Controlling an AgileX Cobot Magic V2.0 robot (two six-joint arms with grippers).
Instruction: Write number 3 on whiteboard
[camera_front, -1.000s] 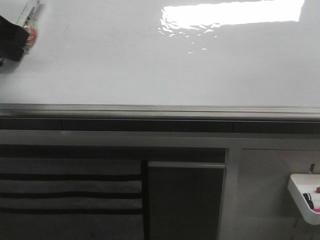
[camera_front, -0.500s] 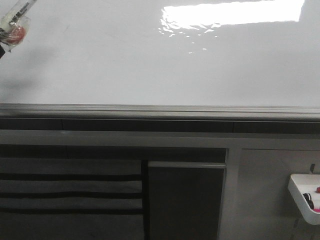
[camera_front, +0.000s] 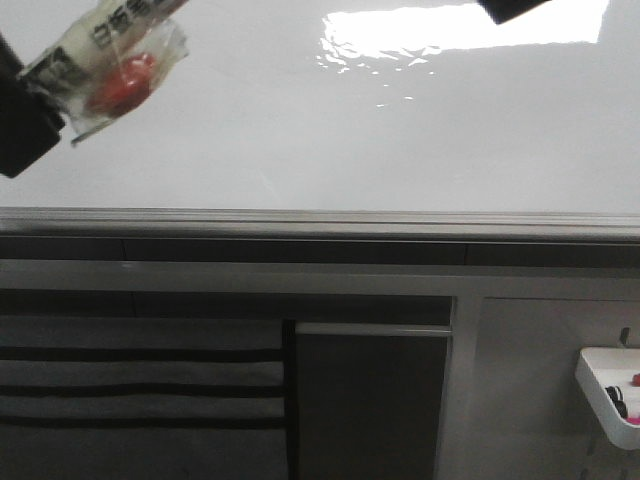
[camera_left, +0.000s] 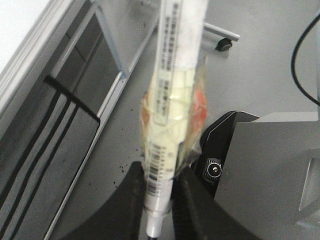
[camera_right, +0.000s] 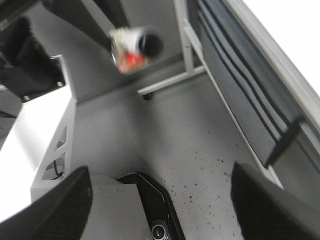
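The whiteboard (camera_front: 330, 140) fills the upper front view, glossy white, with a bright glare and a grey bottom rail (camera_front: 320, 222). The number 3 is not in view on it. My left gripper (camera_front: 25, 110) is at the left edge, in front of the board. It is shut on a white marker (camera_front: 110, 60) wrapped in clear plastic with a red patch. In the left wrist view the marker (camera_left: 172, 100) stands clamped between the black fingers of that gripper (camera_left: 159, 200). My right gripper (camera_right: 160, 205) is wide open and empty. A dark part of it (camera_front: 510, 8) shows at the top edge.
A small white tray (camera_front: 610, 395) holding markers hangs at the lower right. Below the rail are grey cabinet panels and a dark door (camera_front: 370, 400). The wrist views show a speckled grey floor, the robot base (camera_left: 270, 165) and a castered stand leg (camera_left: 225, 42).
The left gripper with the marker has swung right from the left edge and looks larger. A dark part of the right gripper has come in at the top.
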